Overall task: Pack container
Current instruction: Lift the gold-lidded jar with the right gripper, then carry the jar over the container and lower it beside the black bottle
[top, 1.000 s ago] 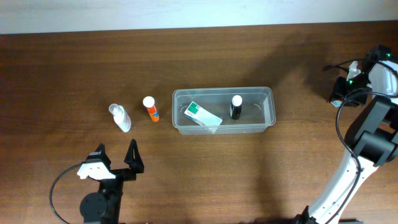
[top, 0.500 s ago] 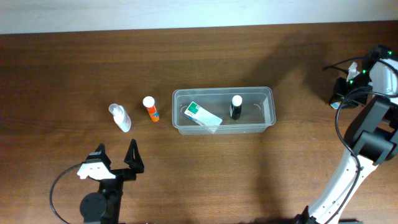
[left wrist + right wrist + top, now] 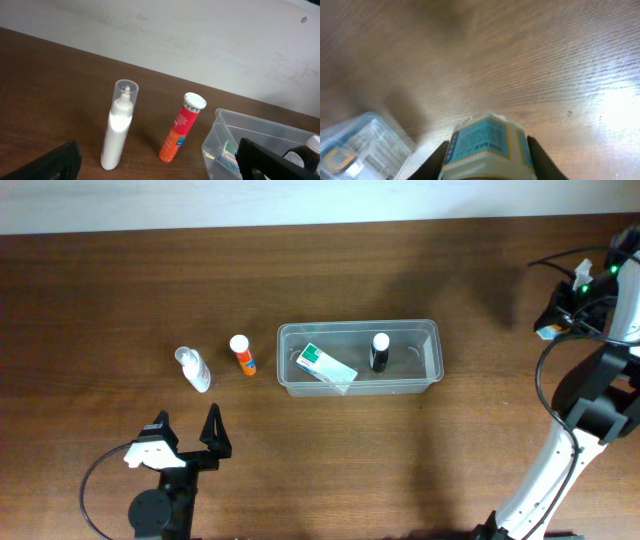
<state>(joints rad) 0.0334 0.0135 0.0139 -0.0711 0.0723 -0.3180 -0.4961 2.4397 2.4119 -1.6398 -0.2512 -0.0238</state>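
- While the right fingers (image 3: 434,159) are clamped on a small blue-labelled bottle (image 3: 487,145) at the far right of the bench (image 3: 120,290), the step in hand looks like carrying that item over to be packed.
- The container (image 3: 355,326) sits mid-bench, well apart from that arm. It already holds a white-and-green box (image 3: 325,365) lying at a slant and a black bottle with a white cap (image 3: 380,352) standing upright.
- The next move likely calls for a long reach across to the tub. The free space between the box and the black bottle, or at the right end, should take the load without knocking the upright bottle.
- The left fingers (image 3: 55,162) stand wide apart and empty. They face an orange tube (image 3: 179,131) and a white squeeze bottle with a clear cap (image 3: 117,131), both standing on the bench just left of the tub and not yet packed.
- The blue label carries dark print inside a yellow edge, but it is too blurred to read.
- The orange tube has pale writing along its side, too small to make out, and the box's print is unreadable too.
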